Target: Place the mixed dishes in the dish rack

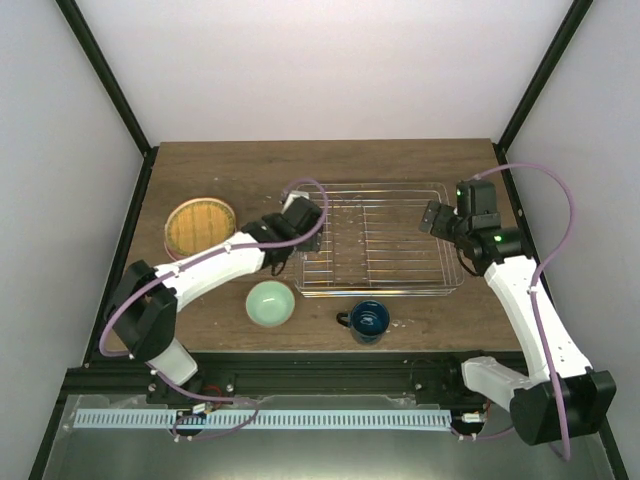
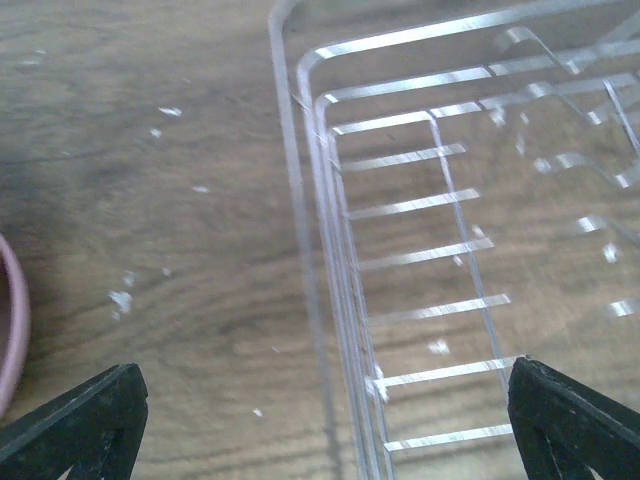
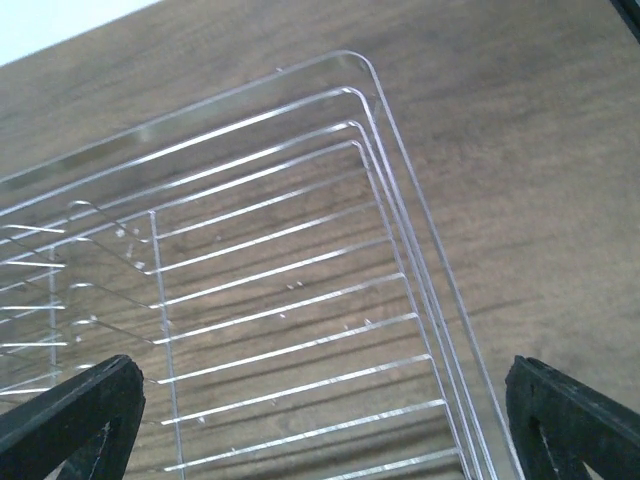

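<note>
The silver wire dish rack [image 1: 380,240] stands in the middle of the wooden table with nothing in it. The round tan mat [image 1: 200,225] lies at the left on top of a pink plate, whose rim shows in the left wrist view [image 2: 10,325]; I cannot make out a lime-green plate. The mint-green bowl [image 1: 270,302] and the dark blue mug [image 1: 368,320] stand in front of the rack. My left gripper [image 1: 310,238] [image 2: 325,430] is open and empty above the rack's left edge [image 2: 330,250]. My right gripper [image 1: 437,218] [image 3: 320,430] is open and empty above the rack's right end [image 3: 400,250].
The table is walled by white panels with black frame posts at the back corners. The mug's handle points left, toward the bowl. Bare wood lies behind the rack and to its right [image 3: 520,150].
</note>
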`<state>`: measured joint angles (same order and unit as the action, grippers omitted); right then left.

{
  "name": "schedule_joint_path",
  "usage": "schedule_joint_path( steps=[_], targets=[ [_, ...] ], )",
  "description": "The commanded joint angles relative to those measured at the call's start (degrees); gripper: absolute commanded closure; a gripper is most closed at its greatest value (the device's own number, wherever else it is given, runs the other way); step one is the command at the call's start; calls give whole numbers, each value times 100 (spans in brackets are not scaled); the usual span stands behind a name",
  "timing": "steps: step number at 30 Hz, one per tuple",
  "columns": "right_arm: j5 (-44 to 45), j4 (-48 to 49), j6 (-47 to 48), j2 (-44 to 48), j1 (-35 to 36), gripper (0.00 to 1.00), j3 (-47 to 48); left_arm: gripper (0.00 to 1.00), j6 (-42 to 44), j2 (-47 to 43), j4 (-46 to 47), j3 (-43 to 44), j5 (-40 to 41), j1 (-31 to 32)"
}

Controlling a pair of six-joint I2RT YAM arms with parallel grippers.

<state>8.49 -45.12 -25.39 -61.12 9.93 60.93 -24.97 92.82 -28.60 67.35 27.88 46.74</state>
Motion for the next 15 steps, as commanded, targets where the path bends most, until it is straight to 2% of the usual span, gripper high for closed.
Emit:
schedule_joint_path(
  steps=[1,4,7,11,15],
  targets=[
    [-442,735,591,-236,44,0,186,0,88,-334,39,240,-409,-574],
    [-527,1126,769,-485,44,0,188,0,415,-579,143,214,-463,-666],
    [-561,1532,1006,-689,41,0,207,0,609,-837,-205,226,-436,-667],
    [-849,1975,1379,-989,44,0,363,0,458,-1582,-595,-263,-491,-672],
    [-1222,2100,1506,-1416,44,0,669,0,28,-2286,-1134,-778,-104,-674]
  ],
)
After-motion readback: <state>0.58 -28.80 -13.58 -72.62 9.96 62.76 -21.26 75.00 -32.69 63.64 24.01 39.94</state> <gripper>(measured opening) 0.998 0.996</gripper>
